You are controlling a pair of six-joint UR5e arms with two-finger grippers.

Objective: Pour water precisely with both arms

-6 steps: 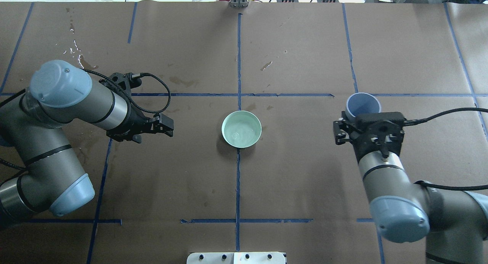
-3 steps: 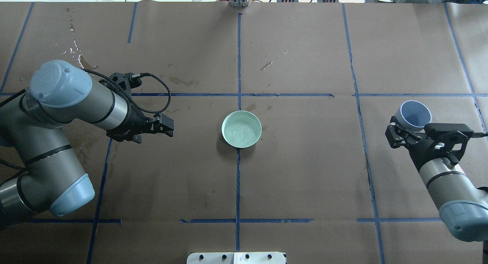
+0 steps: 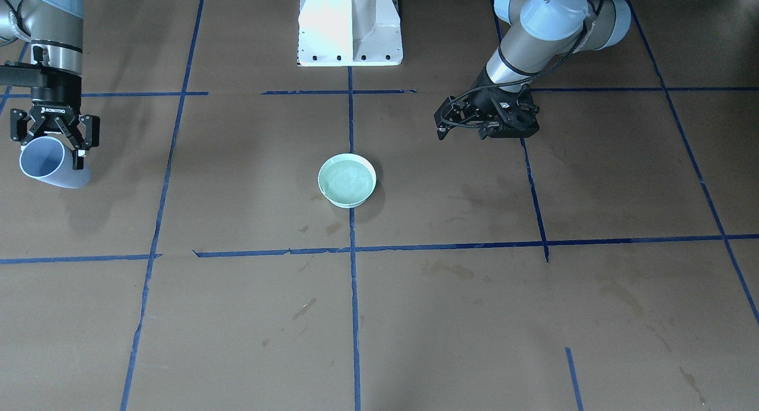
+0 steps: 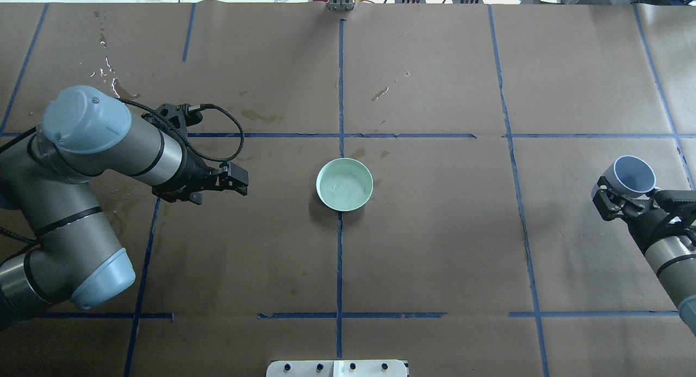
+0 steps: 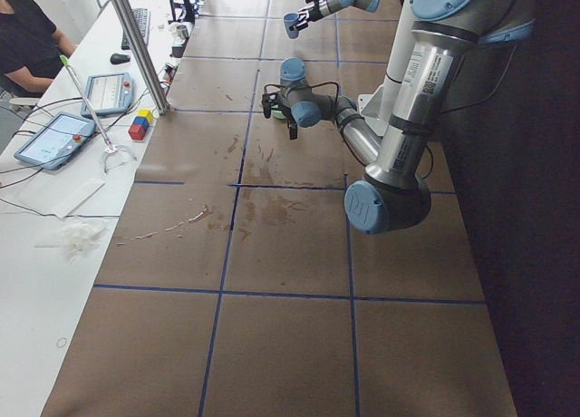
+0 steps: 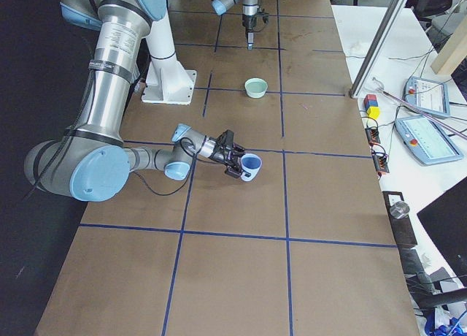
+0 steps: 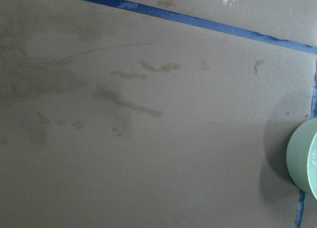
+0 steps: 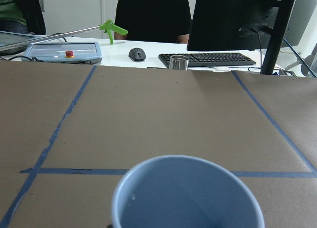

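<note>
the pour looks largely done. the water (image 4: 343,187) lies in the pale green bowl (image 3: 347,204) at the centre of the table (image 4: 435,246), on the blue tape line that runs from the near edge to the far edge. it shows as a shallow, glinting, rippled layer, with the ripples suggesting a recent pour.

the right arm (image 4: 666,246) reaches out close to the table's right edge, about midway between the near and far edges, well apart from the bowl. its jaws are clamped on the side of a blue cup (image 4: 631,173). the right wrist view looks straight into that cup, and it appears empty apart from a drop or two on the inner wall. the cup seems to be held off the table and somewhat tilted, though its exact lean is hard to read.

the left arm (image 4: 109,143) hovers between the bowl and the table's left edge, pointing toward the bowl. its jaws hold nothing; they are spread wide open. its wrist view catches only the bowl's side at the frame's edge.

what seems left is for the right arm to set the empty cup down. no second vessel is in view for the left arm, so its share cannot be judged. wet splashes (image 4: 106,67) glint near the far left corner.
</note>
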